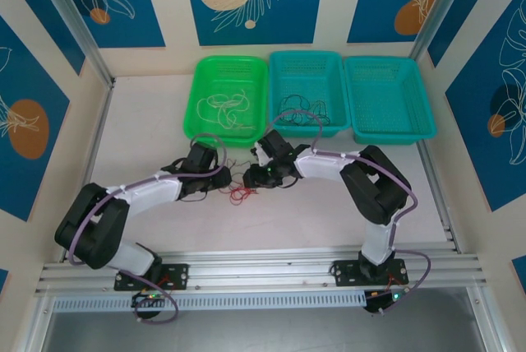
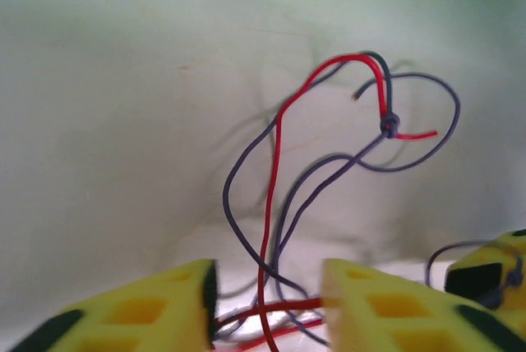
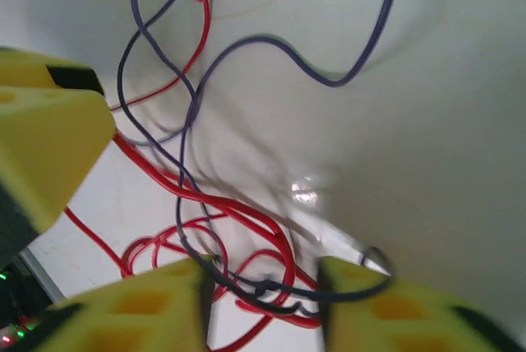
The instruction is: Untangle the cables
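A tangle of red and dark cables (image 1: 239, 193) lies on the white table between my two grippers. In the left wrist view a red cable (image 2: 275, 163) and dark purple cables (image 2: 233, 163) rise in loops to a small knot (image 2: 389, 126). My left gripper (image 2: 267, 298) (image 1: 223, 181) is open, its yellow fingers apart with a red cable and dark strands passing between them. My right gripper (image 3: 265, 294) (image 1: 251, 178) is open too, with a dark cable (image 3: 271, 288) spanning the gap over red loops (image 3: 246, 220). The two grippers face each other closely.
At the back, a green basket (image 1: 197, 97) holds cream-white cables, the middle teal basket (image 1: 279, 68) holds black cables, and another teal basket (image 1: 390, 97) stands at the right. The other gripper's yellow finger shows at the edge of each wrist view (image 2: 493, 274) (image 3: 41, 138).
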You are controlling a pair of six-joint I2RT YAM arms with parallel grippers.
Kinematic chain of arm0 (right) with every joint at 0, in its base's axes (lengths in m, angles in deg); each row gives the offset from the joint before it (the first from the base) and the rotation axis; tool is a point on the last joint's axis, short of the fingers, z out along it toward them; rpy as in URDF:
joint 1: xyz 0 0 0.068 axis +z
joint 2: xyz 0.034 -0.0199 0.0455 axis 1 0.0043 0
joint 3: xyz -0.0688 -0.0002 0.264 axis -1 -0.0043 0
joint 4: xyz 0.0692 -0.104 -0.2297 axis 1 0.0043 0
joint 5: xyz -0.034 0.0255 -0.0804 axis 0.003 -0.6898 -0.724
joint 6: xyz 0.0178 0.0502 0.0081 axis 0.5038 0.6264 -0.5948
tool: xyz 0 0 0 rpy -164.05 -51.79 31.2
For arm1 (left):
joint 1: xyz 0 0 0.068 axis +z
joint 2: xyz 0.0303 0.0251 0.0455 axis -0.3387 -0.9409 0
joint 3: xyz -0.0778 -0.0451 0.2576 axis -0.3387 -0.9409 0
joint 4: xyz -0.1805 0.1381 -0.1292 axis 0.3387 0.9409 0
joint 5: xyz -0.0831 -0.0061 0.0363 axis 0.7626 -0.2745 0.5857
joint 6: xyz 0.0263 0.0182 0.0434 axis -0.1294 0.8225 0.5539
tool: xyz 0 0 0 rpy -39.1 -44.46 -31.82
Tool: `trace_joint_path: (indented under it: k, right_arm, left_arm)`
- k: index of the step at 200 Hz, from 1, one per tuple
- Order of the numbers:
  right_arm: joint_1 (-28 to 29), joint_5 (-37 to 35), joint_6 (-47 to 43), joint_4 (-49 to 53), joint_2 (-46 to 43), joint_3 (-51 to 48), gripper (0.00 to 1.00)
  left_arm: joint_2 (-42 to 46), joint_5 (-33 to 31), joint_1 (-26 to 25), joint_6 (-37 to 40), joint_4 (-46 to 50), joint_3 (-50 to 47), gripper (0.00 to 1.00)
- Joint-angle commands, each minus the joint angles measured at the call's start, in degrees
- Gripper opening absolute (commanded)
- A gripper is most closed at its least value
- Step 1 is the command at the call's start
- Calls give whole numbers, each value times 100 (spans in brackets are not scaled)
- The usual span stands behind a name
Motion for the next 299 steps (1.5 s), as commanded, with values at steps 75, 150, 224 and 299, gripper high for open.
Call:
trace_joint_path:
  k: [75,150,224,299]
  right_arm:
    - [-1200,235,811,-506,-1843,-1286,0]
    - [-1335,1015,1118,-764,-2611,-1527,0]
    - [-760,1161,1574,-899,-2858,-762,0]
    - [-99,1048,1803,-862,-3173,-111,0]
  left_arm:
    - [593,-533,893,288,640,-700,0]
    - [1786,1334,1033,587,-865,-1001,47]
    - [2479,2070,-117,1670,-2652,-1447,84]
    - [475,973,-587,1272,-3519,-999,88]
